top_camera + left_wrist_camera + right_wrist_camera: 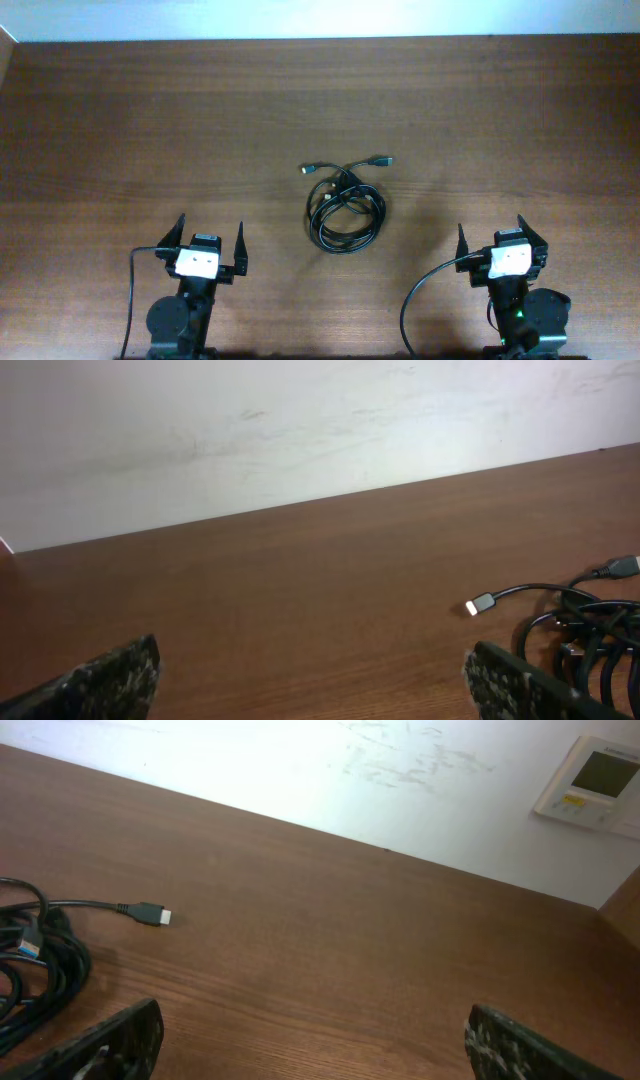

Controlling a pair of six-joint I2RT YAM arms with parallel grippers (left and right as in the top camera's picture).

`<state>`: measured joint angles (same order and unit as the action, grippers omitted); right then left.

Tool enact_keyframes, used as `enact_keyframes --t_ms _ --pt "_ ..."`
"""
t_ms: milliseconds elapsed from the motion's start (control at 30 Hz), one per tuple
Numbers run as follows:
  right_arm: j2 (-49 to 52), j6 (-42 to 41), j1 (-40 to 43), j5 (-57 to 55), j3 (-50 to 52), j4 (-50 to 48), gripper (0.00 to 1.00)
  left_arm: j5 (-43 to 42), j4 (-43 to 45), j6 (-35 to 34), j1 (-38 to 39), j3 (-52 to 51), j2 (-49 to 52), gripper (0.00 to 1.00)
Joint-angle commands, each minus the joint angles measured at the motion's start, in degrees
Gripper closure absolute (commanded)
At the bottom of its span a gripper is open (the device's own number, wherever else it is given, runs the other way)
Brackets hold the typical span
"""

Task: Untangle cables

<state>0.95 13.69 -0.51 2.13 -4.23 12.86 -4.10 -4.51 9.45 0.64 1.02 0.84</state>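
The cables (346, 205) lie in one loose black bundle near the middle of the wooden worktop (120, 120), a little toward the robot's side, between the two arms and ahead of both. The cords are coiled in overlapping loops, and it is not clear how many there are. Two short tails stick out of the far side of the coil, each ending in a small plug: the left plug (309, 169) and the right plug (384, 160), which lie apart from each other flat on the wood.

The left end effector (210, 230) sits at the near edge of the worktop, to the left of the bundle and well apart from it. Its fingers (110, 675) are spread wide with only bare wood between them, and it has hold of nothing. From its wrist camera the coil shows at the right edge (590, 625), with a light-tipped plug (481, 603) pointing left.

The right end effector (494, 235) sits at the near edge on the other side, also well apart from the cables. Its fingers (530, 1045) are likewise wide apart and grip nothing. Its wrist camera shows the coil at the left edge (45, 970) and one black plug (150, 913) lying out on the wood.

Behind the worktop stands a white wall (300, 770) bearing a small control panel (598, 778).
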Motion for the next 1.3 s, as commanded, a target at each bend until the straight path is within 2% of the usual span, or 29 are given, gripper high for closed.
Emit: enact_keyframes --t_ms 0,667,700,767,800,1000,1133,1200,1267 --pt "0.0 -0.5 0.2 -0.9 0.0 0.9 0.05 0.4 0.0 0.3 -0.3 -0.5 -0.5 0.01" --pt "0.0 -0.5 0.2 -0.9 0.0 0.6 0.05 0.4 0.0 0.3 -0.3 -0.5 -0.5 0.01" --pt "0.0 -2.3 0.2 3.0 0.0 0.5 0.05 0.4 0.0 0.3 -0.3 -0.5 -0.5 0.01" --pt "0.0 -25.8 0.2 18.4 0.0 0.4 0.05 0.4 0.0 0.3 -0.3 -0.5 -0.5 0.01" --pt "0.0 -32.6 0.2 21.8 0.0 0.4 0.05 0.4 0.0 0.3 -0.3 -0.5 -0.5 0.01" --pt "0.0 -34.0 0.2 23.4 0.0 0.0 0.05 0.4 0.2 0.3 -0.3 -0.5 -0.5 0.01" --pt "0.6 -32.4 0.2 24.2 0.0 0.1 0.05 -5.7 6.1 -1.6 -0.3 -0.2 -0.5 0.01" --pt "4.6 -32.4 0.2 22.0 -1.8 3.8 0.05 -12.2 -4.2 -6.2 -0.3 3.0 0.8 0.01" --pt "13.0 -32.4 0.2 21.3 -6.6 6.3 0.05 -16.0 -8.4 -7.6 -0.3 9.3 4.7 0.01"
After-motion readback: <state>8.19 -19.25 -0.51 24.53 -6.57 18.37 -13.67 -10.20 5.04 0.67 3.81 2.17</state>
